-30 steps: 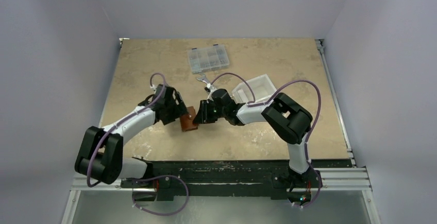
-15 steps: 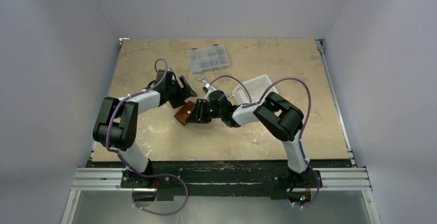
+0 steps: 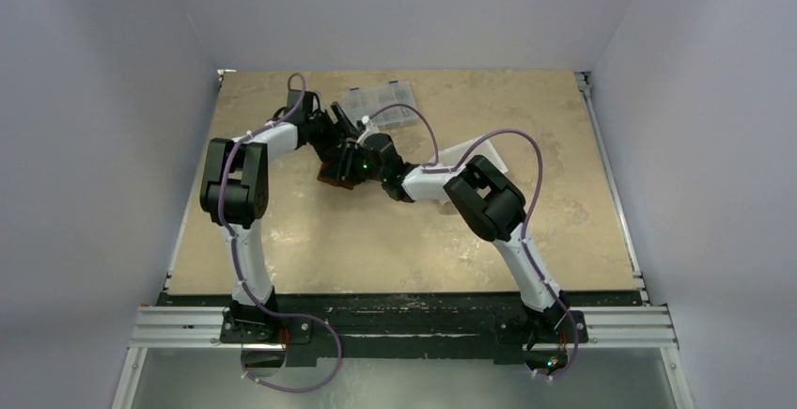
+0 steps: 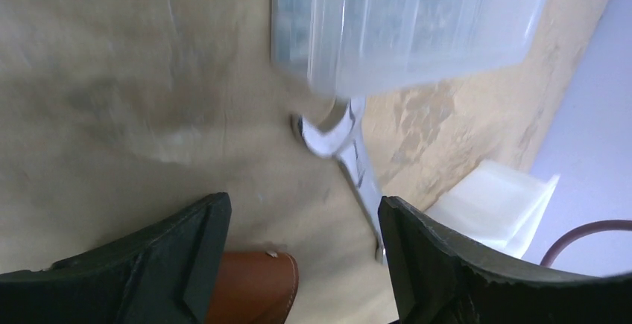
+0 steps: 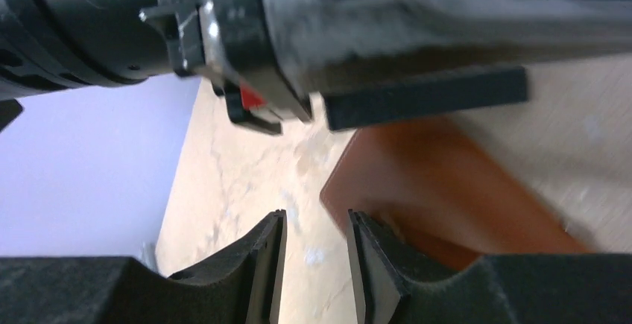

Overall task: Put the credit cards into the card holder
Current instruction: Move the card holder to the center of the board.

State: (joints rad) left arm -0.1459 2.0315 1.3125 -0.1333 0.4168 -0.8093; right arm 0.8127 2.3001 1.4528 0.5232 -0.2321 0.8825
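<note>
Card holder (image 4: 253, 288): reddish-brown, lay flat on the tan table (image 4: 112, 100); sat low between the fingers of the left gripper (image 4: 302, 205), against or just beside the finger at lower left, apart from the other finger; also lay just ahead and to the right of the right gripper (image 5: 315, 220).
Left gripper: spread wide, pinched nothing, pointed down at the table.
Right gripper: fingers parted by a narrow gap, bare table visible through it, nothing between them.
Wrench (image 4: 346, 153): silver, lay on the table just ahead of the left gripper's fingertips; open end met the edge of the clear box, whether touching or tucked under could not be told.
Clear compartment box (image 4: 410, 26): farther ahead of the left gripper, blurred.
White bin (image 4: 495, 205): beyond the left gripper's lower-right finger, near the wrench's handle end.
Left arm (image 3: 273, 136) and right arm (image 3: 432, 179): wrists close together above the holder in the top view.
Black body (image 5: 223, 26) of the left arm: filled the space just above the right gripper's fingertips, with a flat black pad (image 5: 425, 97) over the holder.
</note>
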